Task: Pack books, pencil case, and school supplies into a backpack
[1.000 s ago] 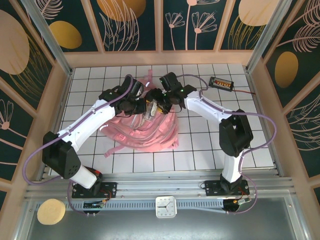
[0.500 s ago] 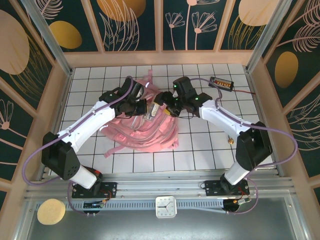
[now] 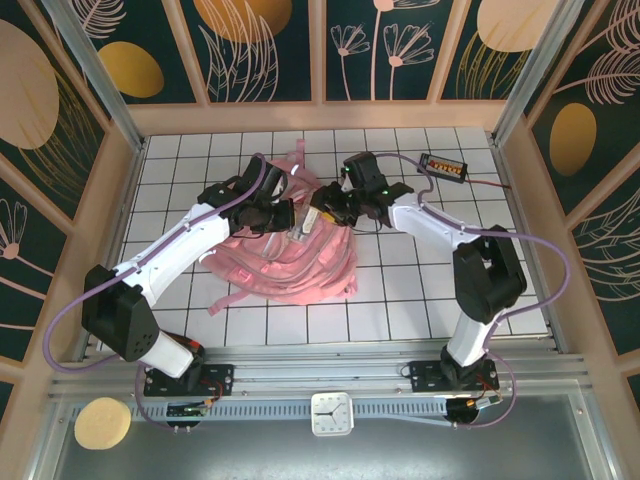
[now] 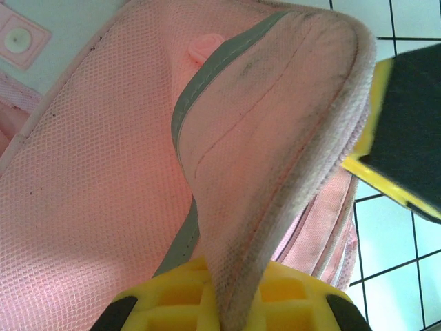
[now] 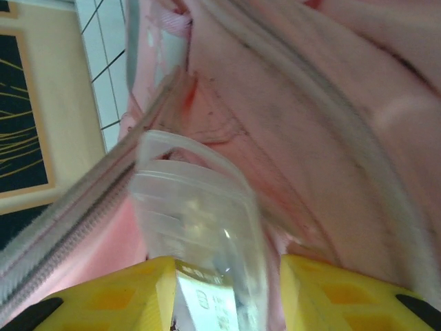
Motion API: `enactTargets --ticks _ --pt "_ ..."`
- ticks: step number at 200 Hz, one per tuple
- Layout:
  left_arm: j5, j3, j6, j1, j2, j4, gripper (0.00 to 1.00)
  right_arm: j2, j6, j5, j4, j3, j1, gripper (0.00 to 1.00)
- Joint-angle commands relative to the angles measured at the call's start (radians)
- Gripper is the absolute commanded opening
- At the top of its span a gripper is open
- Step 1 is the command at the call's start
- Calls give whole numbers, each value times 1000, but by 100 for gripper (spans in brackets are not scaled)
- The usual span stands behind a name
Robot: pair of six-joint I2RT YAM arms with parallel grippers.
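The pink backpack (image 3: 290, 255) lies mid-table with one strap end at the front left and a strap at the back. My left gripper (image 3: 287, 216) is shut on the edge of the backpack's flap (image 4: 275, 138), with the fabric pinched between its yellow fingers (image 4: 172, 300), and holds the flap up. My right gripper (image 3: 322, 212) reaches into the opening from the right. The clear-and-white school supplies packet (image 5: 200, 214) stands between its fingers against the left one, with a narrow gap at the right finger (image 5: 331, 289); pink backpack lining (image 5: 331, 103) lies beyond. The books and pencil case are out of view.
A small black device with orange dots (image 3: 443, 166) and its wire lie at the back right. A dark slab with a yellow edge (image 4: 406, 131) hangs just right of the lifted flap; I cannot tell what it is. White tiles lie all around the backpack.
The right arm swung out to the right and came back to the backpack's opening, and its jaws have narrowed round the packet. The left gripper has kept its hold on the flap.
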Motion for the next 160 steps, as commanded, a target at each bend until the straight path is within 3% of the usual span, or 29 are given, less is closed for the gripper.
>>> enactTargets --ticks 1,45,72,101,117,160 --pt "69 15 -3 -13 -39 87 0 26 -12 -86 108 33 42 45" --pt "58 48 5 -13 -35 73 0 10 118 -140 293 -16 86 33" --pt "54 50 5 -12 -35 66 0 29 211 -180 384 -54 97 33" --pt "48 35 4 -13 -37 65 0 -35 192 -153 303 -79 91 62" --pt "46 15 0 -13 -40 75 0 -89 146 -134 222 -86 81 73" --pt "65 -33 -17 -13 -37 122 0 -213 89 -108 77 -111 53 77"
